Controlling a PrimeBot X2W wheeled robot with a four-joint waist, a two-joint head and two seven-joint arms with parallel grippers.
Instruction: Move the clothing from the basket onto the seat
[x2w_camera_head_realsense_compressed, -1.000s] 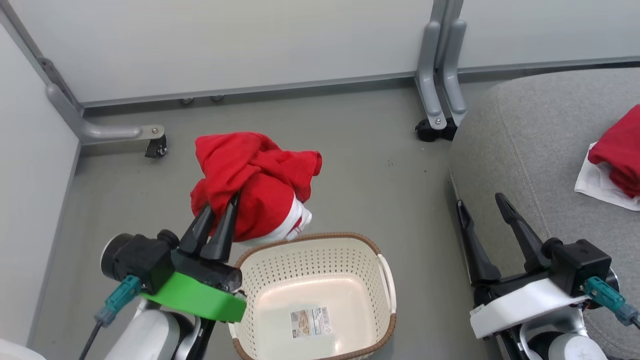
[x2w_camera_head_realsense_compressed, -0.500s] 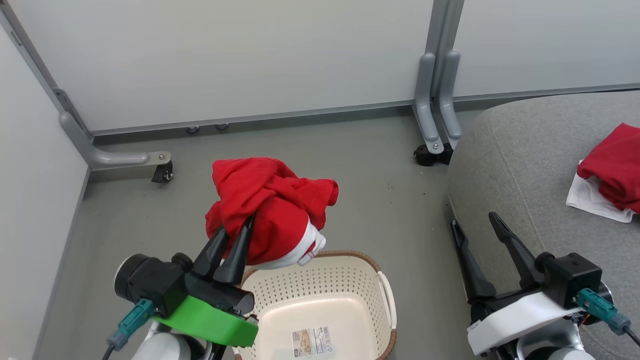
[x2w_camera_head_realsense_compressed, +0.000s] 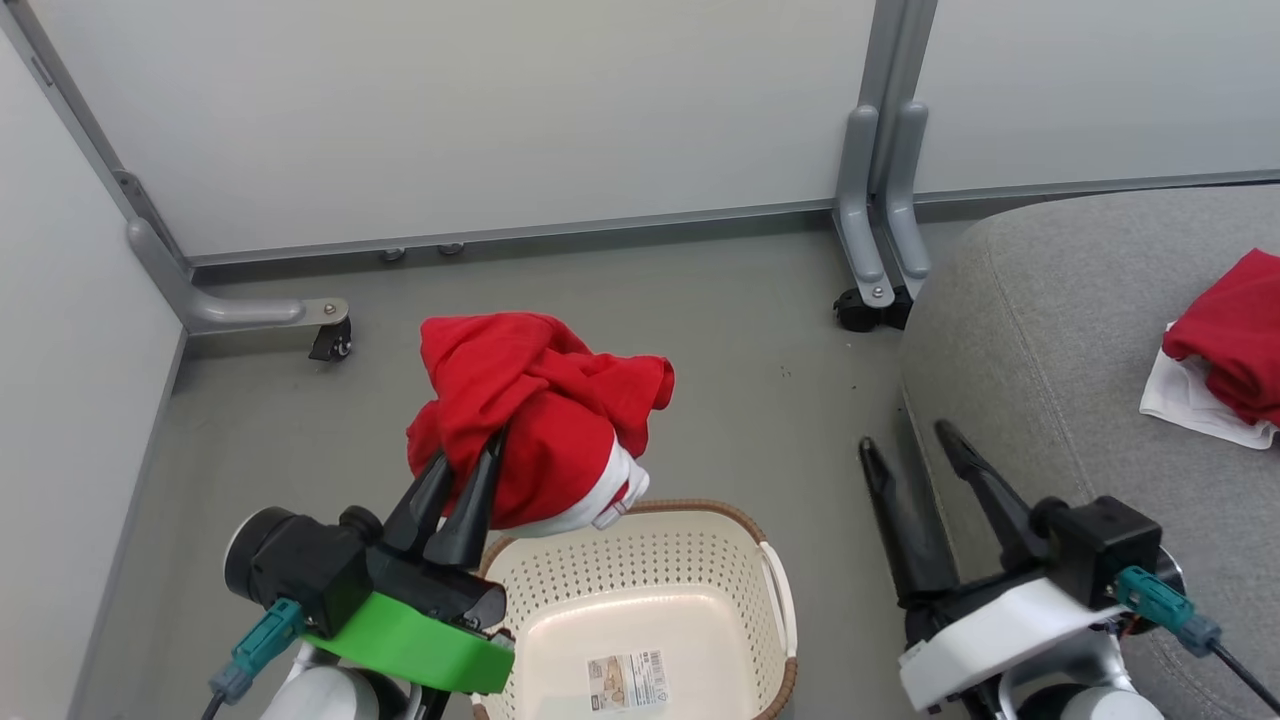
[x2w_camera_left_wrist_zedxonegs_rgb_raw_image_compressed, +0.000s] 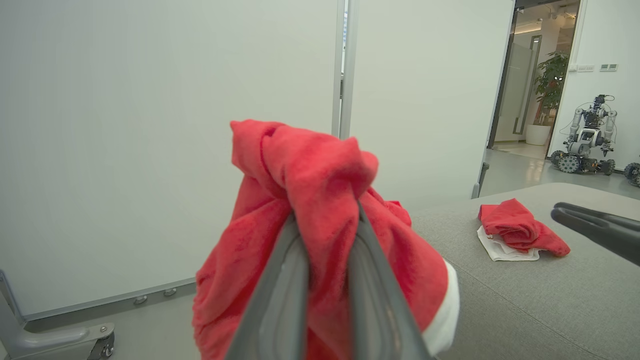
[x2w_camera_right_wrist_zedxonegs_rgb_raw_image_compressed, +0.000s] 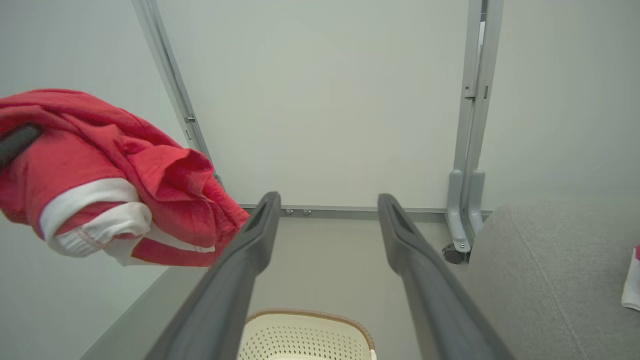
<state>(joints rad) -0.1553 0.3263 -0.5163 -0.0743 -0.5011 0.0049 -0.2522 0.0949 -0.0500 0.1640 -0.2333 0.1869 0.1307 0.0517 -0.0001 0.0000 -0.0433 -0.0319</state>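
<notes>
At 8 o'clock the left end effector (x2w_camera_head_realsense_compressed: 468, 452), fingers angled toward 1 o'clock, is clenched on one red garment (x2w_camera_head_realsense_compressed: 530, 410), bunched above the far rim of the basket (x2w_camera_head_realsense_compressed: 700, 560). Carry it toward 3 o'clock, high enough that the white hem clears the edge of the seat (x2w_camera_head_realsense_compressed: 1050, 330). The right end effector (x2w_camera_head_realsense_compressed: 905, 437) hangs released beside that edge, and the other garment (x2w_camera_head_realsense_compressed: 1228, 335) lies on the cushion.

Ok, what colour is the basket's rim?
Brown, woven-look. The basket rim shows best in the head view.
</notes>
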